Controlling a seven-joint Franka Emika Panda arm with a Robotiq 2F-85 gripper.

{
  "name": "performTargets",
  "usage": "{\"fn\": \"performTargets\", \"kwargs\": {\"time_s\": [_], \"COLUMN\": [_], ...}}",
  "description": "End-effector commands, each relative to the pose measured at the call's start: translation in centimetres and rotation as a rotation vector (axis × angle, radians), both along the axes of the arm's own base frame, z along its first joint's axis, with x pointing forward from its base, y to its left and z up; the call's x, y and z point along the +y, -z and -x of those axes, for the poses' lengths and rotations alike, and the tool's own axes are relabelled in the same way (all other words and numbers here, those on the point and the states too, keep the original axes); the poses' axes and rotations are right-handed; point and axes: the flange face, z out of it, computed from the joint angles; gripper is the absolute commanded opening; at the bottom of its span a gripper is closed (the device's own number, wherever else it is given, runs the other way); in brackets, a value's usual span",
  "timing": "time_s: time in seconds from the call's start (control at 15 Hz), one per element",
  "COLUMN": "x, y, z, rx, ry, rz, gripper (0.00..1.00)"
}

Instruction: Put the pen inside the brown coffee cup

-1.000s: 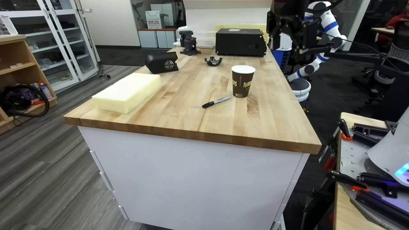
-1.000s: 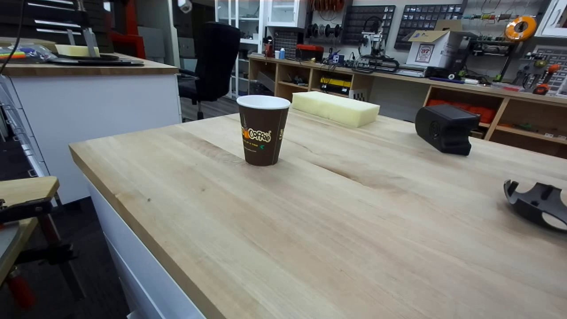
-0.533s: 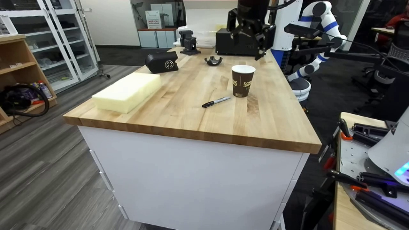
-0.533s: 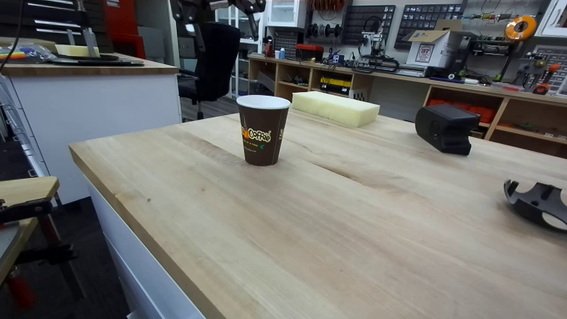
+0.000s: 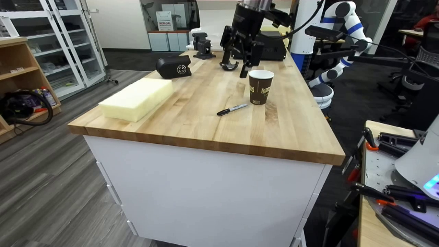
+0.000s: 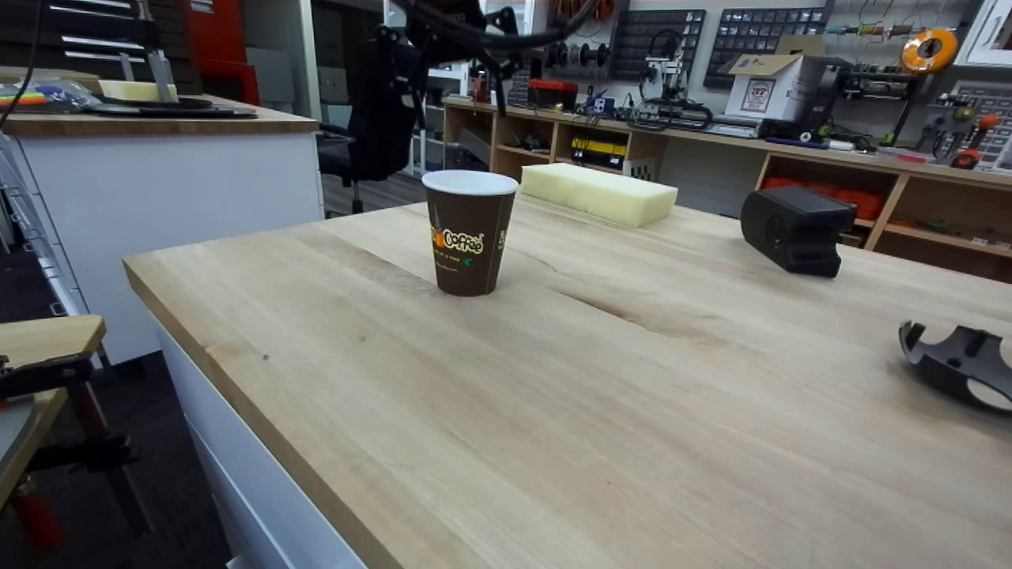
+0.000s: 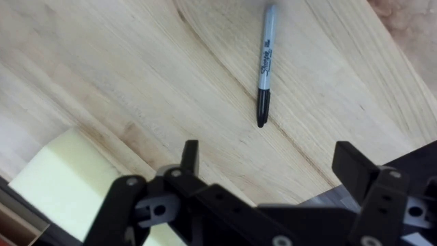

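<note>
In an exterior view, the black gripper (image 5: 234, 68) is hanging over the wooden table (image 5: 192, 113), and its two fingers are standing wide apart. The pen (image 5: 232, 109) is lying flat on the wood, just to the left and near side of the brown coffee cup (image 5: 260, 88), which is standing upright. A yellow block (image 5: 137, 92) is sitting over on the left.

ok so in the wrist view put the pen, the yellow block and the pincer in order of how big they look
Largest to smallest:
1. pincer, helped by being so close up
2. yellow block, though partly hidden behind the pincer
3. pen, clearly the smallest
</note>
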Motion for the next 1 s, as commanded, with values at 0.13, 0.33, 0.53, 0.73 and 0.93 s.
{"fn": "performTargets", "kwargs": {"time_s": [0.13, 0.33, 0.53, 0.73, 0.93], "x": [-1.3, -1.8, -1.7, -1.4, -1.1], "y": [4.8, 7.0, 7.9, 7.7, 7.2], "z": [-0.3, 0.3, 0.5, 0.1, -0.4], "rx": [0.197, 0.339, 0.425, 0.436, 0.415], "ry": [0.005, 0.026, 0.007, 0.010, 0.019], "rz": [-0.110, 0.009, 0.067, 0.138, 0.188], "gripper": [1.00, 1.00, 1.00, 1.00, 1.00]}}
